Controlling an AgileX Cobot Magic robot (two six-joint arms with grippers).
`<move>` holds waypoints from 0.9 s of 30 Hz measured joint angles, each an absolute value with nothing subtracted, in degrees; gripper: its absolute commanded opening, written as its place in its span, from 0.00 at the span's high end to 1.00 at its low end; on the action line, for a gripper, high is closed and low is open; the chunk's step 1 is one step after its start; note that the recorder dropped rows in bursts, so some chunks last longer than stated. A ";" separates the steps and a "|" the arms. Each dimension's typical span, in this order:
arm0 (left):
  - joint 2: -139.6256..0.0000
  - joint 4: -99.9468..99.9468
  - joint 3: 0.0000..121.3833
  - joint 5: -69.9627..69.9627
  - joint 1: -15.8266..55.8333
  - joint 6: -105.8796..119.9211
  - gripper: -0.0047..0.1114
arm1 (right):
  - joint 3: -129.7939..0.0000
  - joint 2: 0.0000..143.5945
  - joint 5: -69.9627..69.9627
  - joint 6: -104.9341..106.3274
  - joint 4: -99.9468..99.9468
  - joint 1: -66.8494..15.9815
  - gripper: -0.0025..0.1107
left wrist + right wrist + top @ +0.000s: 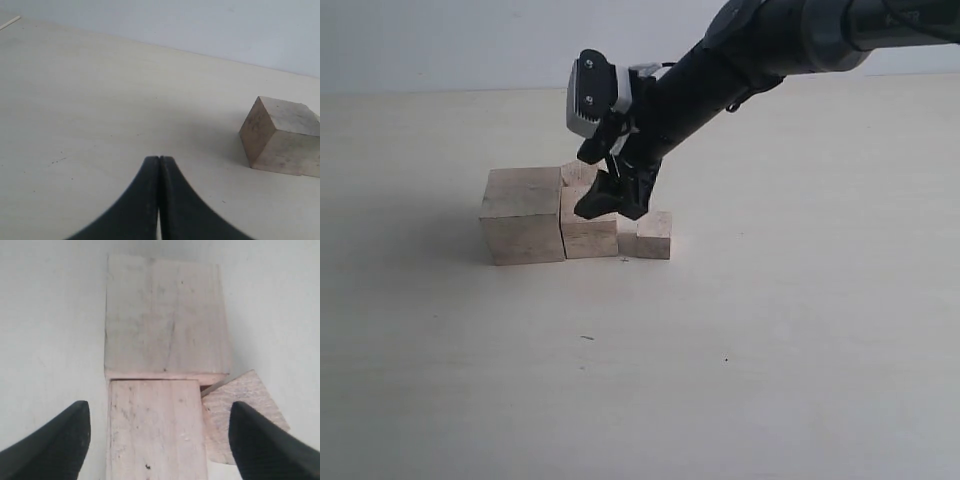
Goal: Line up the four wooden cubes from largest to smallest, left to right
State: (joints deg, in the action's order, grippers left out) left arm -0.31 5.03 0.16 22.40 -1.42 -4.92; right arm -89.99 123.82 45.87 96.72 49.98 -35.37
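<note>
Wooden second-largest cube [157,440] lies between right jaws spread wide, neither touching; largest cube [523,215] abuts at 9 o'clock; left jaws closed, empty.

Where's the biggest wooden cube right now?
In the exterior view, the biggest cube sits at the row's left end, against the second cube, left of the right hand.

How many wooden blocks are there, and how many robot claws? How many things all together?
Wooden cubes: 4 (largest cube, second cube, third cube behind it, smallest cube)
Grippers: 2 (left gripper, right gripper)
Total: 6
</note>
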 measured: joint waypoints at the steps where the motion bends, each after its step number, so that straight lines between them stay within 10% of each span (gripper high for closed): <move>1: -0.31 5.03 0.16 22.40 -1.42 -4.92 0.96 | -89.99 123.13 46.25 96.02 49.98 -35.37 0.33; 7: -0.31 5.03 0.16 22.40 -1.42 -4.92 0.96 | -89.99 118.04 42.37 85.01 49.98 -35.37 0.48; 15: -0.31 5.03 0.16 22.40 -1.42 -4.92 0.96 | -89.99 116.42 27.05 65.34 50.06 -35.37 0.98; 27: -0.31 5.03 0.16 22.40 -1.42 -4.92 0.96 | -91.82 124.95 26.87 62.95 50.11 -35.37 0.98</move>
State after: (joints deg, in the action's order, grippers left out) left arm -0.31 5.03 0.16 22.40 -1.42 -4.92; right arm -91.82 124.95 26.87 62.95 50.11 -35.37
